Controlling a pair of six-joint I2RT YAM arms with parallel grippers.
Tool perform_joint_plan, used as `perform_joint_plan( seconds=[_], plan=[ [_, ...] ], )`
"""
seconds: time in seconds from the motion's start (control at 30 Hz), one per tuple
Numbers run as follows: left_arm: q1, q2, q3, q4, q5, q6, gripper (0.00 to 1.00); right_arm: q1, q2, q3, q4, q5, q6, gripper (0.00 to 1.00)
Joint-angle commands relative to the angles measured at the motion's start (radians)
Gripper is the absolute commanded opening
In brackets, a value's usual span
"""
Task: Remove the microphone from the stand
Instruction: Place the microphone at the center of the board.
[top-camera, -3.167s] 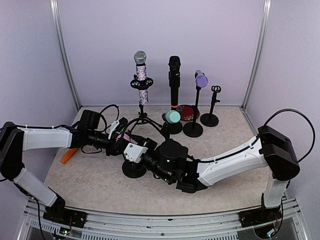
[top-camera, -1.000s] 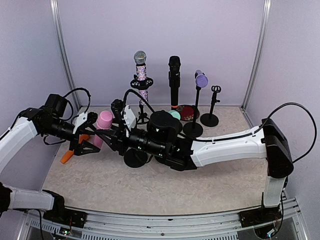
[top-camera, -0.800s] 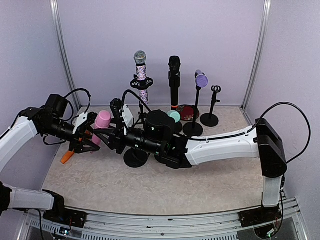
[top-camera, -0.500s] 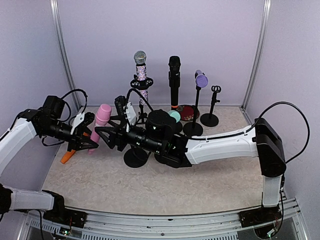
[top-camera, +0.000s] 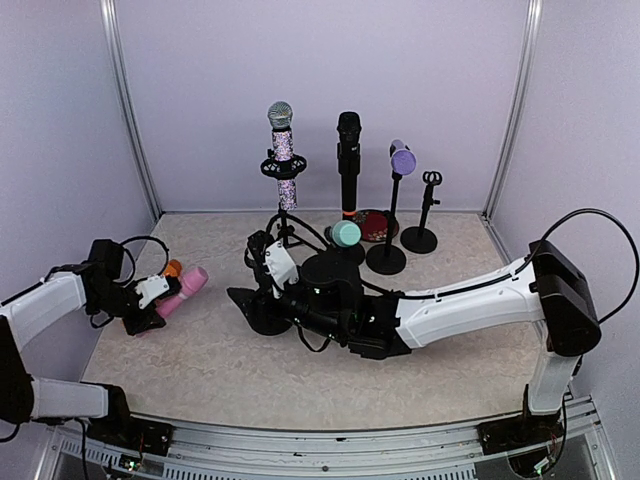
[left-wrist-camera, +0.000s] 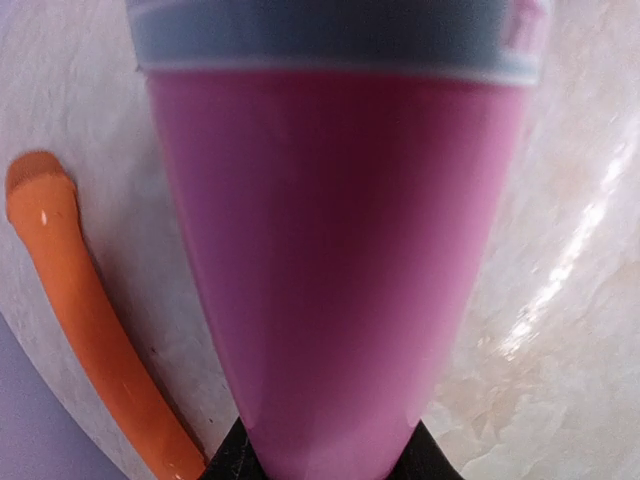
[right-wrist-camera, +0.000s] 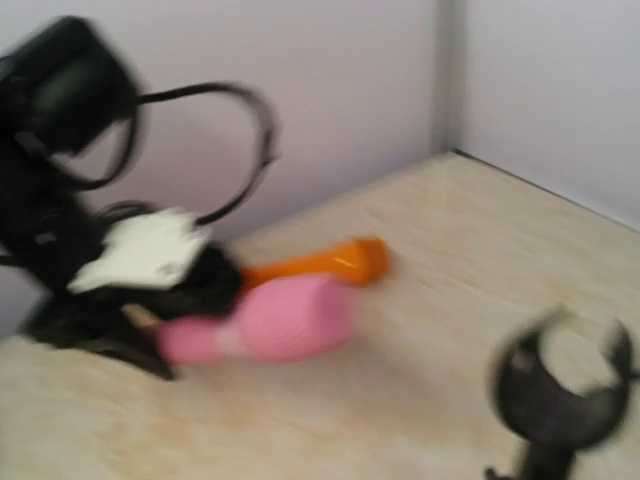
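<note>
Pink microphone (top-camera: 186, 288) (one) clamped in left fingers (top-camera: 148, 310), right fingers (top-camera: 240, 298) state unclear, four microphones (top-camera: 283, 160) standing behind

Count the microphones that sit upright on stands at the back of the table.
4. A sparkly silver microphone is on the left and a tall black microphone in the middle. A small teal-headed microphone sits low before it, a purple-headed microphone to the right. The right arm may hide others.
</note>
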Motion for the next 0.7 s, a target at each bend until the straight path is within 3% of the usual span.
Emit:
perform_joint_plan(
  seconds=[0.0,0.27,0.5,0.67],
  plan=[
    [0.009,0.037,-0.094,0.216,-0.272,-0.017,0.25,0.005,0.027,0.046,-0.125,0.183,-0.004,0.65],
    [0.024,0.069,-0.168,0.297,-0.343,-0.031,0.33,0.003,0.134,0.110,-0.116,0.285,-0.080,0.59],
    [0.026,0.055,-0.194,0.301,-0.349,-0.033,0.53,-0.045,0.228,0.192,-0.104,0.250,-0.061,0.49],
    [0.026,0.018,-0.193,0.262,-0.325,-0.027,0.57,-0.058,0.315,0.293,-0.119,0.261,-0.092,0.43]
  ],
)
